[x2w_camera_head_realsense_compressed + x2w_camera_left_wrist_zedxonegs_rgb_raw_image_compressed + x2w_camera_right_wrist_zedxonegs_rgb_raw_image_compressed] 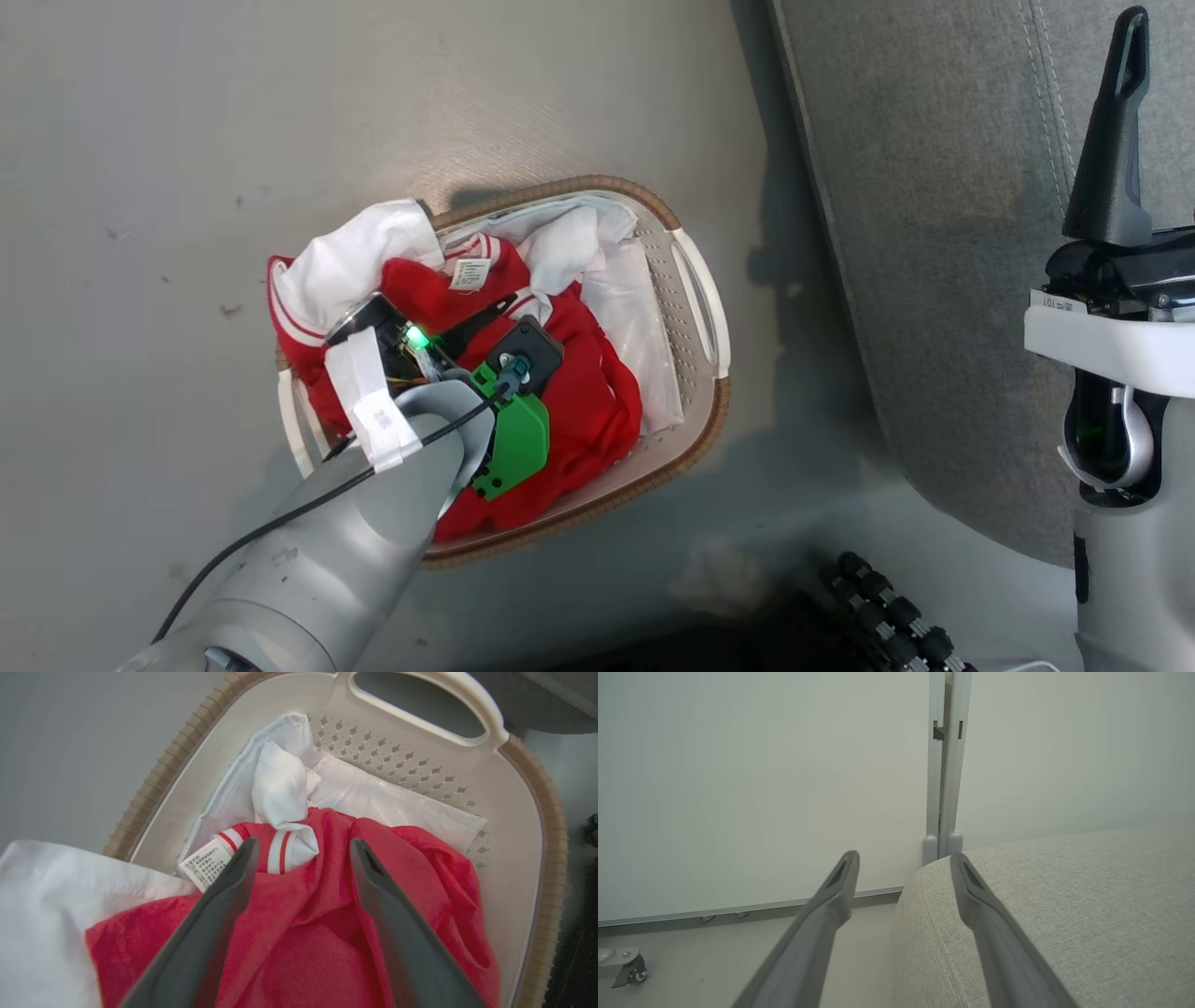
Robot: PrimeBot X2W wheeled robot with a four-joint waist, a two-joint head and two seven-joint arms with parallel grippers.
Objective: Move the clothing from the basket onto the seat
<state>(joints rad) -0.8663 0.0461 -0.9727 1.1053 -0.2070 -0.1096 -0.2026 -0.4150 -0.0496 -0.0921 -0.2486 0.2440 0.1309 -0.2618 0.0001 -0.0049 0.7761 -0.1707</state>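
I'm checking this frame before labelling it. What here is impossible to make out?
- Head view: the left arm covers the lower-left part of the basket and the clothing there.
- Left wrist view: the print on the label is too small to read.
- Both views: the clothing hides the floor of the basket.
- Head view: the seat is cut off by the top and right edges.

A smooth pale grey floor (pixel 187 121), lightly scuffed, runs to a plain off-white wall (pixel 738 774) — two panels meeting at a vertical grey post (pixel 945 788) — with a metal strip (pixel 738 911) along its foot and a small caster (pixel 633 970) at the left.
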